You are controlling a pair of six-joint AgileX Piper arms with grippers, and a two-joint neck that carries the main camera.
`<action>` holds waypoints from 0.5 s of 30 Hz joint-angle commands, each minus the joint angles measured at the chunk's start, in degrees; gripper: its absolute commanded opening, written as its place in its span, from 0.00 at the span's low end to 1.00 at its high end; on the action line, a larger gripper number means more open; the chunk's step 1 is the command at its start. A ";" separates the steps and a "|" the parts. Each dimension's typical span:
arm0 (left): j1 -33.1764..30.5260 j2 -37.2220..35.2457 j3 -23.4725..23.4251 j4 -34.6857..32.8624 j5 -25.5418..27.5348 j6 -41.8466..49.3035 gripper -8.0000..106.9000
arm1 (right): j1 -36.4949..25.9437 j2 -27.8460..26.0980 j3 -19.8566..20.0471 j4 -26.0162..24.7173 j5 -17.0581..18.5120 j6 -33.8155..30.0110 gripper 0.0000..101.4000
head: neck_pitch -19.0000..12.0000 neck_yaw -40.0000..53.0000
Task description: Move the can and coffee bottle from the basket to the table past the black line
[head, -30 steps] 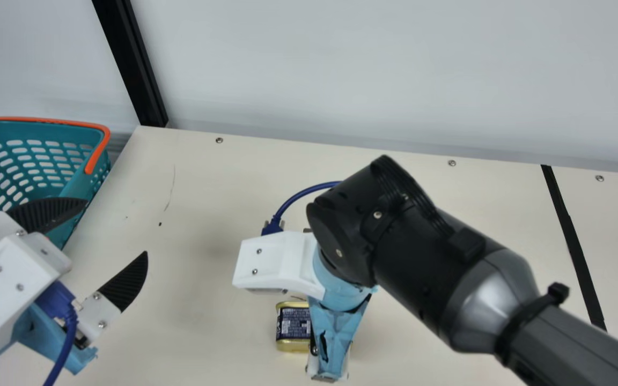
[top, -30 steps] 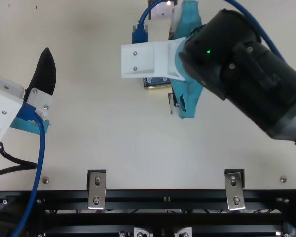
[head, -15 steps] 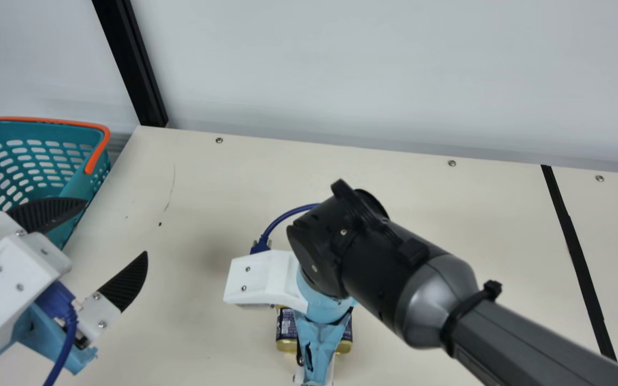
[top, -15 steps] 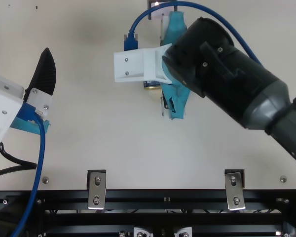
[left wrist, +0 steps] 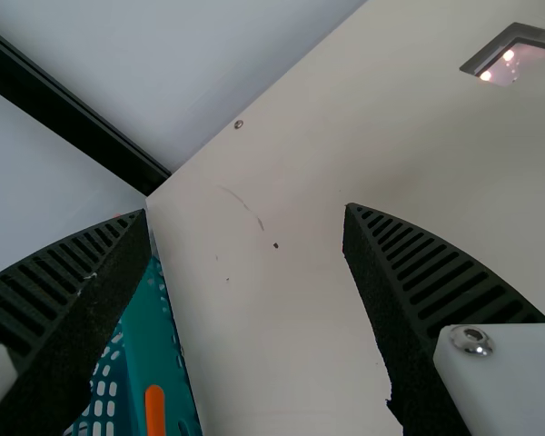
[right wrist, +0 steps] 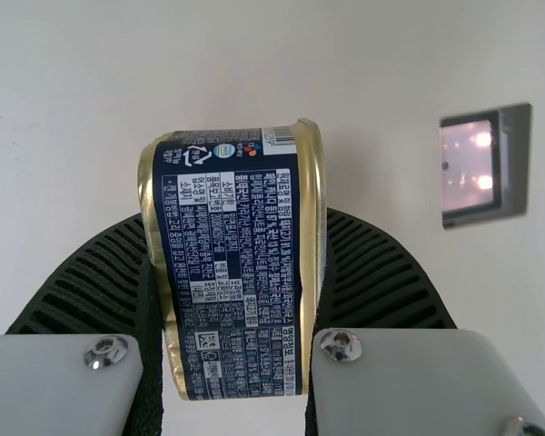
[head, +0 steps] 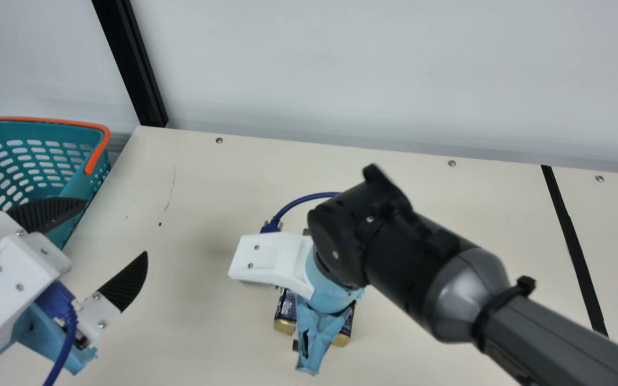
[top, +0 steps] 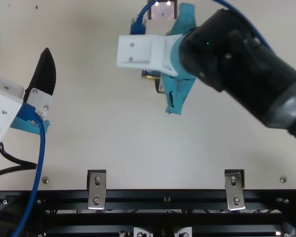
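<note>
My right gripper (head: 319, 327) is at the middle of the table, pointing down, its fingertips hidden by the wrist in the main view. In the right wrist view, that gripper (right wrist: 236, 218) is shut on the dark blue can (right wrist: 232, 272) with gold rims, a finger pressed to each side. The can (head: 286, 311) pokes out on both sides of the wrist, slightly turned. Over at the left, my left gripper (head: 117, 227) stands open beside the teal basket (head: 75, 187) with nothing held. The left wrist view also has this gripper (left wrist: 245, 213), fingers wide apart.
The black line (head: 574, 246) crosses the table's right part. A small shiny plate with a dark edge (top: 162, 11) lies beyond the can. Behind the table rises a pale wall with a black post (head: 129, 59). The orange-rimmed basket stands off the table's left edge.
My right arm moved left and nearer, then back right and farther. Its gripper took hold of the can, which has turned and shifted slightly. My left arm has kept still.
</note>
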 commanded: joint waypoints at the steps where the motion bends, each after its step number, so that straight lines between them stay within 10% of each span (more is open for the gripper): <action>1: 0.00 0.00 0.00 0.00 0.00 0.00 0.85 | -1.31 -1.89 0.49 1.04 0.36 0.99 0.00 | -0.49 -0.58; 15: 0.00 0.00 0.00 0.00 0.00 0.00 0.85 | -18.11 -14.39 9.57 3.50 -3.03 9.42 0.00 | 0.07 -9.00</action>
